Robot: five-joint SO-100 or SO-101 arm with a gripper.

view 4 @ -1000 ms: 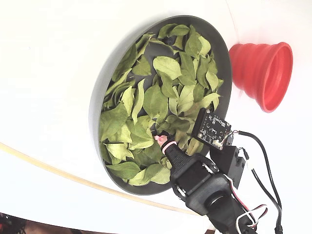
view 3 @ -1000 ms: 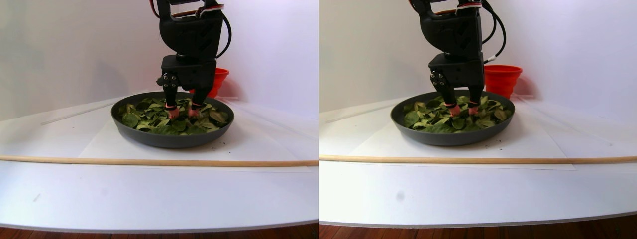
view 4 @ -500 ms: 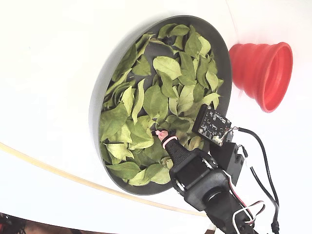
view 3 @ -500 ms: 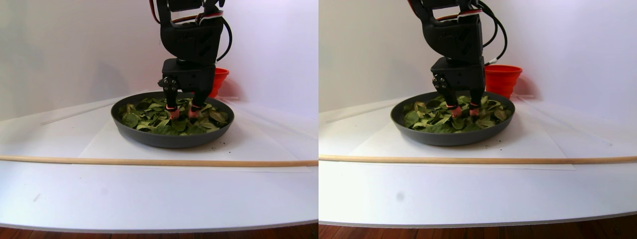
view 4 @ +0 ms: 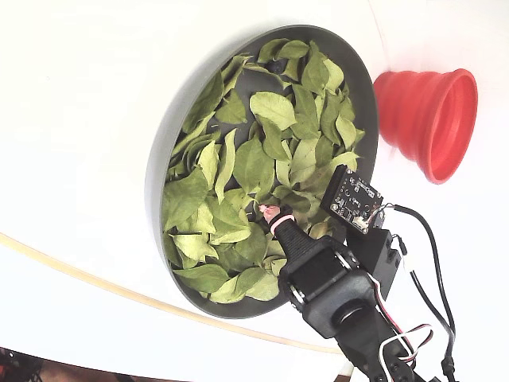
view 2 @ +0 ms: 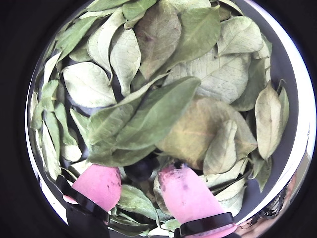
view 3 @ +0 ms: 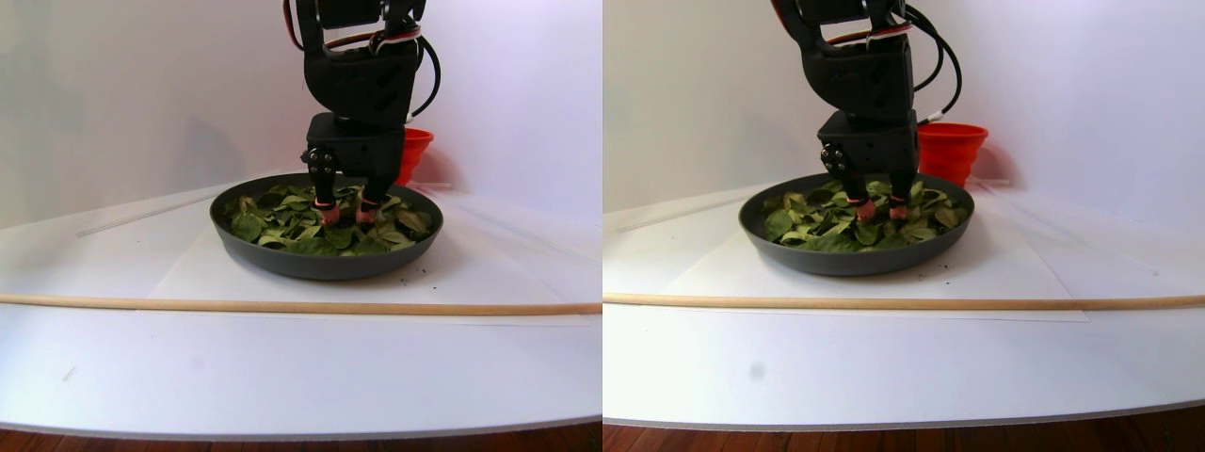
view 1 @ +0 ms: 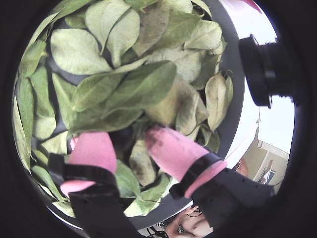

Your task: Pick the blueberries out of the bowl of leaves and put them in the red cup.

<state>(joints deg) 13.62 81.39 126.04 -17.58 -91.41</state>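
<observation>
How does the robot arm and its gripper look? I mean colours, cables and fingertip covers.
The arm is black plastic. Black, red and white cables run along it. The gripper has two black fingers with pink fingertips held by black bands. A small black circuit board sits beside it.

bowls: one big dark bowl, right under the claw.
cups: one red cup, off to the side of the claw, past the bowl's rim.
leaves: too many to count; a heap of green leaves all around the claw's tips.
berries: one dark berry shows, just in front of the gap between the two pink tips. Any others are hidden by leaves.
claws: one, on one black arm.
pink tips: two, one on each side of the berry.
sticks: one long wooden stick, on the table well away from the claw.
</observation>
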